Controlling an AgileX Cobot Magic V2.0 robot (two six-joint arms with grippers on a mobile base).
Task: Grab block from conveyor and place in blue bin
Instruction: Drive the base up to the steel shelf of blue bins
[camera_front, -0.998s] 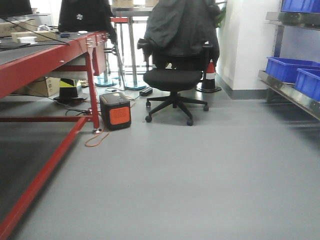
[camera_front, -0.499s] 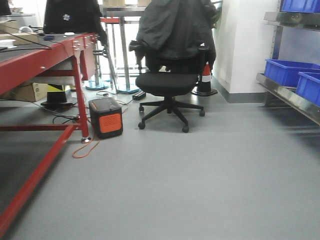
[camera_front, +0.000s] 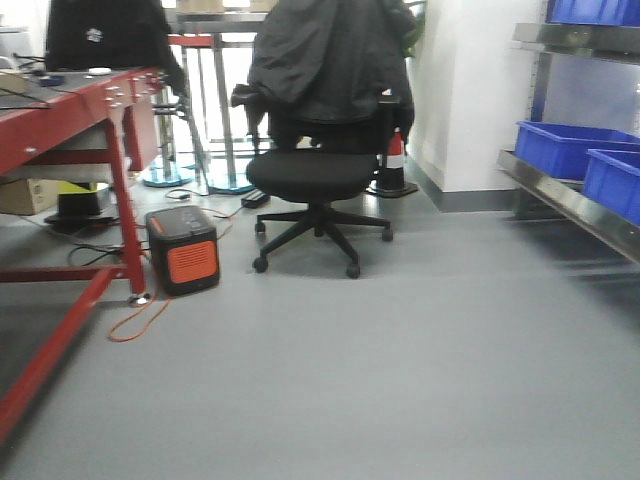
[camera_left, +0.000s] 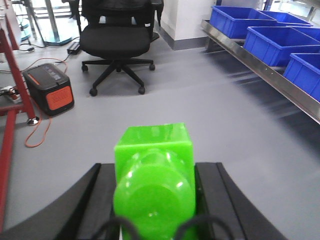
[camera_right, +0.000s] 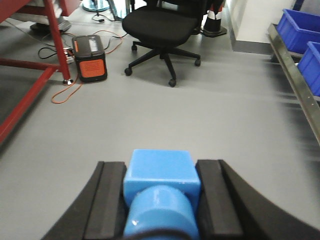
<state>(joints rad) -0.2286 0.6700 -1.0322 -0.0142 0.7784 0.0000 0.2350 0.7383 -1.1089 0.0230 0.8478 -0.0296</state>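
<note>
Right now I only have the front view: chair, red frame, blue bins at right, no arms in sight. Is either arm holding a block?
Observer: Yes. The right jaws are shut on a blue block, its round stud facing the wrist camera.
Operator: And the left?
Observer: The left jaws grip a green block, stud toward the camera too.

Three low views, all toward chair (camera_front: 312, 176)
</note>
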